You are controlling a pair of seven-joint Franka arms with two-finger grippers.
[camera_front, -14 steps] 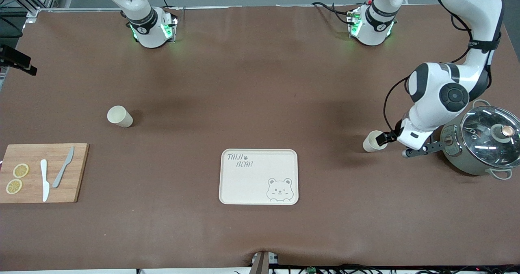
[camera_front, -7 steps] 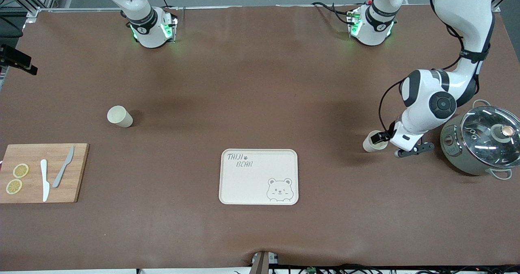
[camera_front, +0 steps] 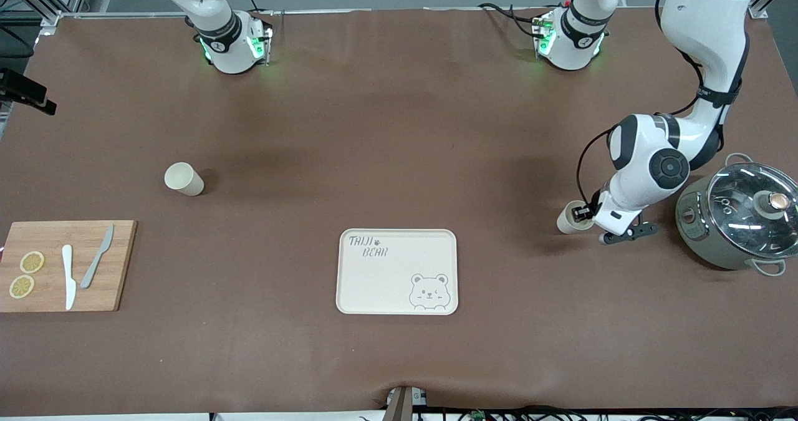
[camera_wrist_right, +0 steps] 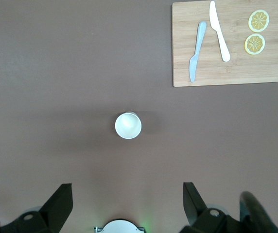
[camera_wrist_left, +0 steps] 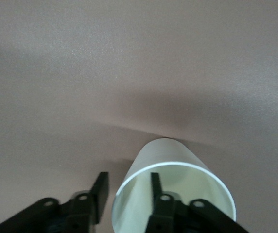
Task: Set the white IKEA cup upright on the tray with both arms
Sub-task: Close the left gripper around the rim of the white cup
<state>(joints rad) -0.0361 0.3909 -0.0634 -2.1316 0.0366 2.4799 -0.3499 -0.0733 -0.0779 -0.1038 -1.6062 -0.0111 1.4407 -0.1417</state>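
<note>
Left gripper (camera_front: 582, 212) closing on rim of white cup (camera_front: 568, 219) near pot (camera_front: 735, 221), well off tray (camera_front: 397, 272); thin wall hold may slip on lift; right gripper (camera_wrist_right: 124, 204) spread, waiting.

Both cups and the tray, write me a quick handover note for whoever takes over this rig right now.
Left pincer: straddling the rim of the cup beside the cooking pot, one finger inside, one outside; a firm grip is not evident.
Right pincer: open, up over the second cup, waiting.
Tray: holds no cup, nearer the front camera, between the two cups.
Done: left arm has reached its cup.
Left: lift each cup and stand both upright on the tray.
</note>
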